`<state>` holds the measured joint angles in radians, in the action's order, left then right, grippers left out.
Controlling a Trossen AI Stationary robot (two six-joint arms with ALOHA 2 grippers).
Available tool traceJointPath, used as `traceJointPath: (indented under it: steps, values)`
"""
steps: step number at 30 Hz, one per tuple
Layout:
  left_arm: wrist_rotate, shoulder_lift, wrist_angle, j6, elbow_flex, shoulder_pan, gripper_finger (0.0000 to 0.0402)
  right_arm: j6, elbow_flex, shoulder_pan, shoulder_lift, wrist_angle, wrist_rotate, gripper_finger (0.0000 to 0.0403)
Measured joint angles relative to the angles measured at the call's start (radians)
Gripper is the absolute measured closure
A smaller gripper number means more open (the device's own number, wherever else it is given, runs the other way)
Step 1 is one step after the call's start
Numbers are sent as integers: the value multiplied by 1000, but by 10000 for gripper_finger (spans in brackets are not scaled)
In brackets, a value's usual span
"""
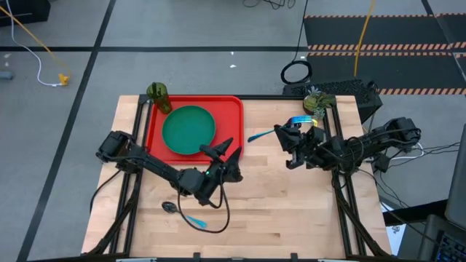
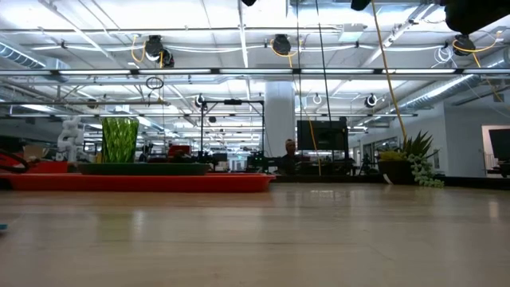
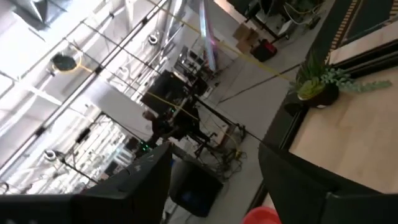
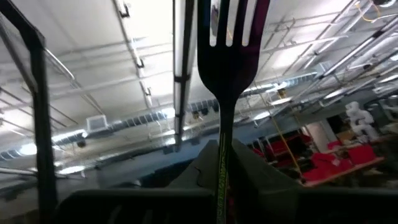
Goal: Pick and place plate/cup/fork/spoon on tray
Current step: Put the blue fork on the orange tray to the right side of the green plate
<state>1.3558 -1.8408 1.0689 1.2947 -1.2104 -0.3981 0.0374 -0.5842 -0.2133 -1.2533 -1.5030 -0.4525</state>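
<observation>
The dark green plate (image 1: 188,129) lies flat in the red tray (image 1: 231,109) at the table's far left. The olive-green cup (image 1: 157,94) stands upright at the tray's far left corner; in the low view the cup (image 2: 119,139) rises behind the tray (image 2: 135,182). The spoon (image 1: 182,213) lies on the table near the near edge, under my left arm. My left gripper (image 1: 226,149) hovers open at the tray's near right corner, nothing between its fingers (image 3: 137,186). Right of the tray, my right gripper (image 1: 280,133) is shut on the fork (image 1: 258,135). My right gripper pinches the fork's slim handle (image 4: 222,162) between its two fingers. The fork lies along the fingers, and its handle end (image 4: 230,37) sticks out past their tips. The fingers slant upward toward the table's left side. The fork is lifted clear of the table.
A small potted plant (image 1: 314,102) stands at the table's far right corner, behind my right arm. Bare wood lies between the tray and the right arm and along the near edge. A black cable (image 1: 218,218) loops under my left arm, close to the spoon.
</observation>
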Motion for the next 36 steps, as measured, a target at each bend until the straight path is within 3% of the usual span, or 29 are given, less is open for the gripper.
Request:
traceJointPath:
  steps: [8, 15, 17, 19, 23, 25, 31, 36]
  values:
    - [29, 44, -1, -77, 21, -42, 158, -88, 0, -49, 42, 222, -170, 398]
    - [-6, 197, -61, -138, 39, -89, 164, -36, 0, -57, 63, 338, -178, 398]
    - [-63, 254, -156, -232, 63, -96, 176, -9, 0, -57, 56, 361, -177, 398]
    - [-183, 317, -326, -415, 92, -94, 192, 13, 0, -57, 47, 393, -176, 399]
    - [-576, 431, -684, -836, 133, -31, 229, 55, 0, -57, 22, 427, -176, 398]
    - [-687, 456, -765, -946, 152, 17, 249, 72, 0, -57, 10, 436, -176, 397]
    - [-733, 470, -781, -1052, 233, 87, 299, 89, 0, -57, -38, 440, -207, 396]
    - [-731, 470, -777, -1130, 289, 113, 310, 139, 0, -54, -89, 444, -247, 396]
